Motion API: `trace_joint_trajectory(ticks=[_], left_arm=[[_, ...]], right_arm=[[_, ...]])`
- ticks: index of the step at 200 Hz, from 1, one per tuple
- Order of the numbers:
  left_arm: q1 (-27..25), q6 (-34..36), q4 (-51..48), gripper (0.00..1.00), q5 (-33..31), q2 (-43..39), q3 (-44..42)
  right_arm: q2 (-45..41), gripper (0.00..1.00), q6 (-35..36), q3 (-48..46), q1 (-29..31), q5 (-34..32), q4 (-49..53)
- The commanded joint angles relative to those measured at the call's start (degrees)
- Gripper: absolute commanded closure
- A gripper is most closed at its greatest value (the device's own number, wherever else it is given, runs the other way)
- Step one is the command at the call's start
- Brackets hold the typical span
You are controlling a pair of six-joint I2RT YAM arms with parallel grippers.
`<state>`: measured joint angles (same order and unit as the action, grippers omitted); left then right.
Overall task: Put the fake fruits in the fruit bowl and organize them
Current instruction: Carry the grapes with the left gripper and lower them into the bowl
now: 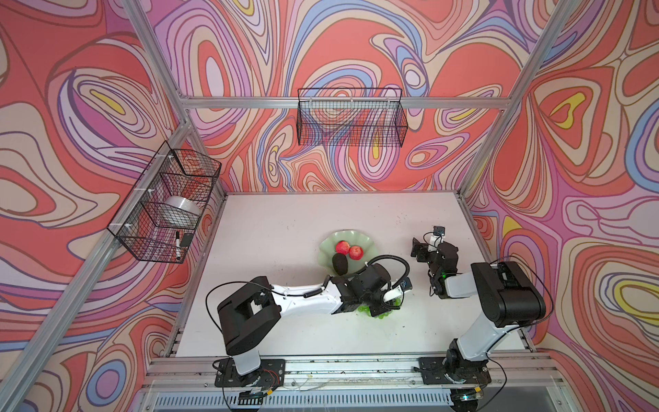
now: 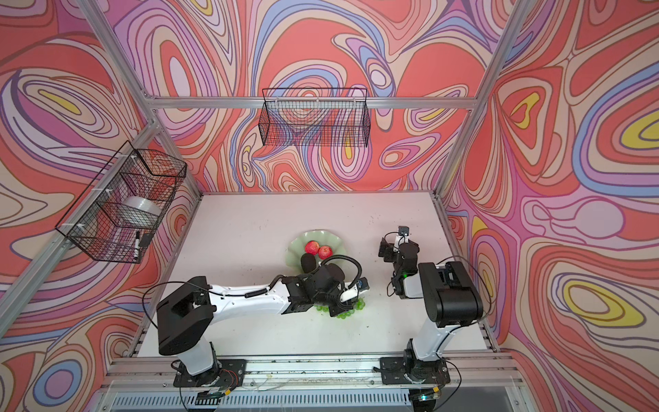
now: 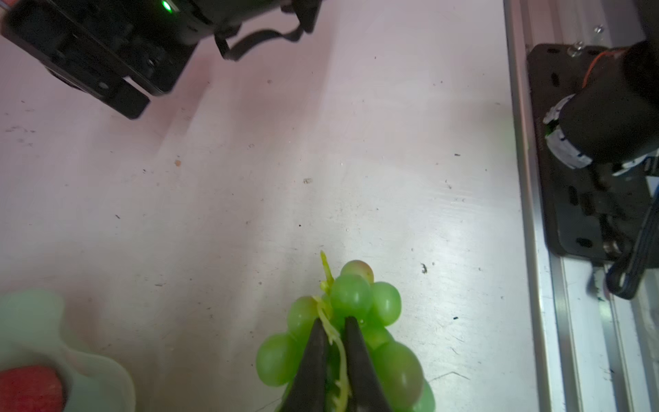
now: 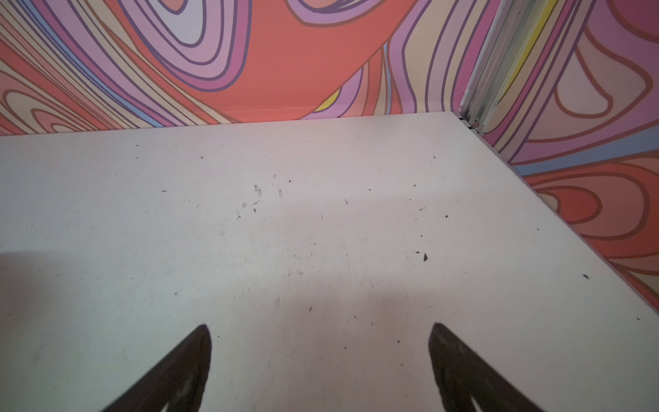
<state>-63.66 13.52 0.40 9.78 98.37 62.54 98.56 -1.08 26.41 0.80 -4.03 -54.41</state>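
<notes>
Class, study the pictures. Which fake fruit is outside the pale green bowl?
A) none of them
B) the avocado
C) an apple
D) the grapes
D: the grapes are outside the bowl, with the left gripper shut on their stem, while the two apples and the avocado sit in the bowl.

a robot lab test cell: a white tabletop (image 1: 285, 221) boxed by an aluminium frame (image 1: 249, 102), swirl-printed backdrop walls (image 1: 356, 46) left, far and right, a left arm (image 1: 310, 303) and a right arm (image 1: 474, 331) bolted to a rail (image 1: 356, 367) at the near edge, one wire basket (image 1: 351, 117) hung far, a second basket (image 1: 164, 207) left.
</notes>
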Motion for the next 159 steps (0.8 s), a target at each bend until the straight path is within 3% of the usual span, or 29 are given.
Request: trace_joint_trajectory(ticks=[1, 71, 141, 159], left_arm=[[0.20, 1.22, -0.22, 0.97, -2.44, -3.93, 0.83], [2.29, 2.87, 3.73, 0.95, -13.32, -15.99, -3.50], [12.68, 6.33, -4.04, 0.93, -14.43, -26.27, -2.09], [15.87, 6.08, -4.29, 0.93, -11.91, -26.67, -2.17]], right_arm=[[-0.39, 0.02, 0.17, 0.57, -0.25, -0.16, -0.12], [-0.41, 0.02, 0.16, 0.60, -0.20, -0.20, -0.17], [-0.43, 0.02, 0.18, 0.61, -0.22, -0.22, -0.16], [-0.39, 0.02, 0.18, 0.57, -0.26, -0.27, -0.17]])
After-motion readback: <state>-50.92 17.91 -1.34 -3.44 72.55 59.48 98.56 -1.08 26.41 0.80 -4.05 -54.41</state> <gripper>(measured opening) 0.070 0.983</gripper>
